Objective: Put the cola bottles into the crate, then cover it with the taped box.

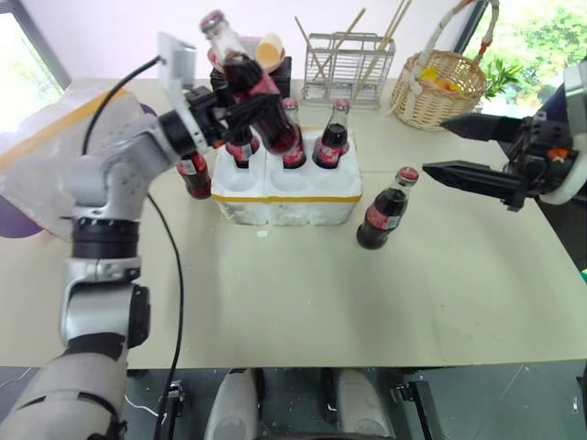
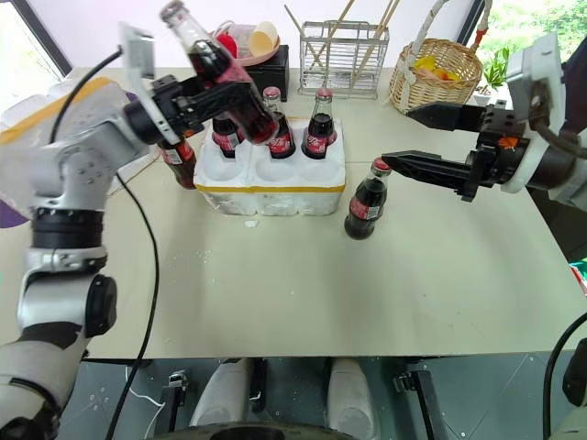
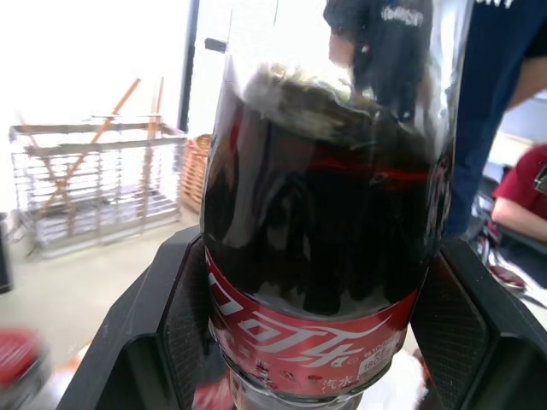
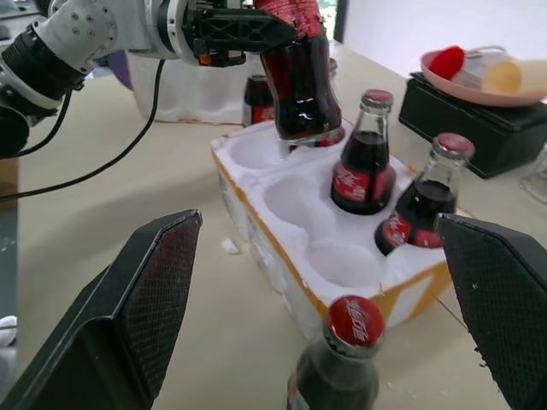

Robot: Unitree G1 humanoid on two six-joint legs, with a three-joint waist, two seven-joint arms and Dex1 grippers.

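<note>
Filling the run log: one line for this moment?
left gripper: holds cola bottle above crate | right gripper: open, empty | crate: three bottles

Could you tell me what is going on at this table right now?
The robot is loading cola bottles into a white foam crate. Its left gripper holds one bottle tilted above the crate, where three bottles already stand in the back wells and the front wells are empty. One bottle stands on the table to the right of the crate, with the open right gripper close to it, and another stands to the crate's left.
</note>
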